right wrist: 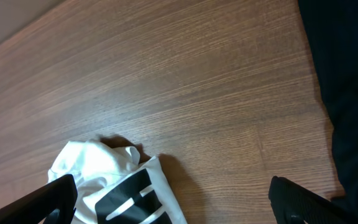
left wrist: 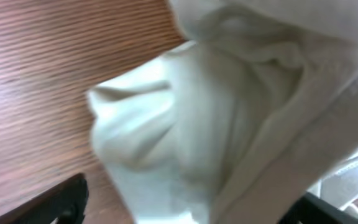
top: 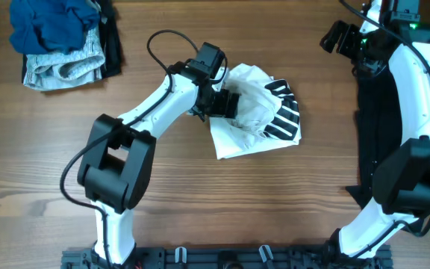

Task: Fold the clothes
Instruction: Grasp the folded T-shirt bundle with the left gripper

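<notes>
White shirt (top: pixel 258 112) lies bunched directly under the left gripper (top: pixel 231 106), whose fingers (left wrist: pixel 73 196) stand apart with cloth between them; the right gripper (right wrist: pixel 179 202), spread and empty, hangs well beyond it. Likely step: taking an edge to spread. Next, close on one layer.

The white shirt (top: pixel 256 112) lies crumpled on the counter (top: pixel 275 209), its wrinkled edge bunched against the left hand (top: pixel 226 104) and its black stripes on the side away from it. Other clothes (top: pixel 58 37) — blue, grey — sit heaped well apart to that hand's left.
</notes>
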Controlling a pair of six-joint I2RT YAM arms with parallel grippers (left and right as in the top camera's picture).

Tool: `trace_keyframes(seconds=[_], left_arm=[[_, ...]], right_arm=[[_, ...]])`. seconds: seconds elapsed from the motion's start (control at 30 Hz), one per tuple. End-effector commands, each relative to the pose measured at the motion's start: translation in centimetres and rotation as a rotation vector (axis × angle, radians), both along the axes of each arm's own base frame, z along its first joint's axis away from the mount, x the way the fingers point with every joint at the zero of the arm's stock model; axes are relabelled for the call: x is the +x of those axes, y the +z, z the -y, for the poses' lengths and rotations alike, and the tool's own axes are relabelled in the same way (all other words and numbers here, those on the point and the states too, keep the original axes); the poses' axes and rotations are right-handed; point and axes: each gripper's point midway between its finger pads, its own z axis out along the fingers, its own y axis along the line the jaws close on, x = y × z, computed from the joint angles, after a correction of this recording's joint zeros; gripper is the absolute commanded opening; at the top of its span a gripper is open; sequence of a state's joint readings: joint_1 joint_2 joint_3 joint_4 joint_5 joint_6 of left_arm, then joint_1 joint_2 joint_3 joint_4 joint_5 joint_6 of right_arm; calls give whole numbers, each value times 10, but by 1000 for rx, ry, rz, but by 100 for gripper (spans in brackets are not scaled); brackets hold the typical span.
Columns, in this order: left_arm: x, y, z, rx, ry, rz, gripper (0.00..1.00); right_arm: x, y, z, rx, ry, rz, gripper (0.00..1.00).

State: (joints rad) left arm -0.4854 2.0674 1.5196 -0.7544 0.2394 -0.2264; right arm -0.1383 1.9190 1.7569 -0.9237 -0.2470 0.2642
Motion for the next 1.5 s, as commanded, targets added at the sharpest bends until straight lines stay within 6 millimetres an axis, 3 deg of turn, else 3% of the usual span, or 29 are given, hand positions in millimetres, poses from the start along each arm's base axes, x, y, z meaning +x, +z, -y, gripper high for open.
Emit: trace_keyframes(seconds=[0.0, 0.07, 0.13, 0.17, 0.3, 0.5, 0.53, 0.6, 0.63, 0.77, 0.93, 1.1, 1.13, 1.17, 1.2, 1.23, 1.47], left_arm=[[12, 34, -7, 30, 40, 101, 84], [12, 34, -7, 30, 41, 101, 77], [14, 35, -6, 27, 41, 107, 47], [14, 35, -6, 26, 41, 109, 42], [13, 33, -3, 22, 39, 108, 41], [1, 18, 30, 8, -15, 97, 36], [-1, 17, 32, 10, -21, 95, 33], [-3, 17, 33, 11, -26, 95, 10], [-3, 17, 33, 14, -25, 93, 4], [-17, 17, 16, 73, 4, 34, 4], [-44, 55, -16, 109, 140, -61, 4], [-70, 34, -31, 182, 181, -179, 4], [-73, 29, -32, 190, 180, -190, 37], [-75, 25, -34, 198, 180, -201, 60], [-78, 20, -35, 202, 186, -220, 93], [-79, 18, -36, 202, 214, -233, 100], [-59, -14, -15, 70, 347, -185, 100]], right_arm=[[4, -8, -2, 14, 10, -13, 100], [4, -8, -2, 10, 18, -13, 100], [4, -8, -2, 2, 32, -10, 100], [3, -8, -2, 2, 32, -12, 100], [3, -8, -2, 3, 32, -13, 100], [3, -9, -2, 2, 33, -14, 100], [3, -9, -2, 1, 36, -13, 100], [3, -9, -2, -1, 39, -12, 100], [3, -9, -2, -1, 39, -12, 100], [3, -9, -2, -6, 48, -11, 100], [5, -7, -2, -4, 45, -2, 100], [8, -6, -2, 0, 31, 11, 100], [9, -5, -2, 0, 31, 13, 100], [10, -5, -2, 0, 31, 16, 99], [10, -5, -2, 0, 32, 17, 100], [10, -5, -2, 0, 31, 19, 100], [15, -2, -1, -5, 32, 44, 100]])
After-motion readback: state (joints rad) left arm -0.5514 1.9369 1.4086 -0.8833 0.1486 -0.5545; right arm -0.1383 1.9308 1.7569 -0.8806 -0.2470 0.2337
